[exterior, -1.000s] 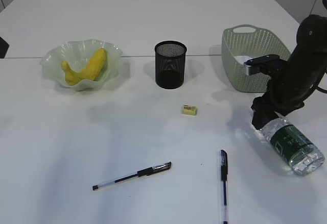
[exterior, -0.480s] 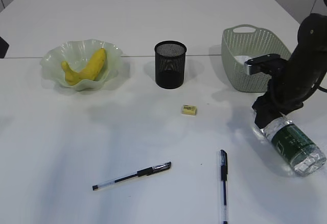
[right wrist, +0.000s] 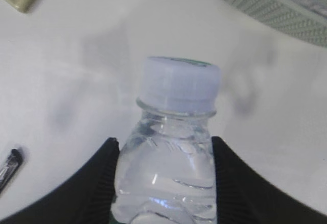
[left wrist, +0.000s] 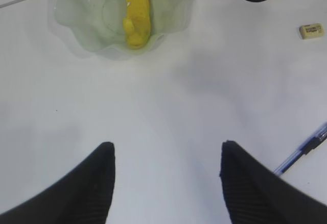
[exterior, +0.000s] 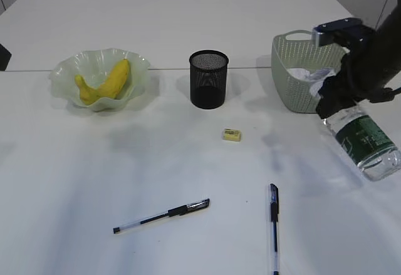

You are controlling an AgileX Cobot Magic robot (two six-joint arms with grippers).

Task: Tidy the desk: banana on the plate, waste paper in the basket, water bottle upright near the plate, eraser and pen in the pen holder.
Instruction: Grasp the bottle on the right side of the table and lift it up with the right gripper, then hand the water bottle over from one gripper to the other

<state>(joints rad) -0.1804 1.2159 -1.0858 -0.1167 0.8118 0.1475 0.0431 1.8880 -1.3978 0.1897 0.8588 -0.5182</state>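
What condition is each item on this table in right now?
Curved yellow banana: lying in the pale green wavy dish.
Clear plastic water bottle: tilted, gripped by the right gripper.
Black mesh pen holder: upright.
Sage-green woven-look basket: holds white paper.
Left gripper: open, empty.

Black ribbed claw fingers (left wrist: 87, 193)

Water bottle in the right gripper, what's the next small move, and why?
Probably lift the water bottle higher, turning it upright on the way. The right gripper is clamped on its shoulder below the cap, and it hangs tilted, off the desk beside the basket, far from the plate.
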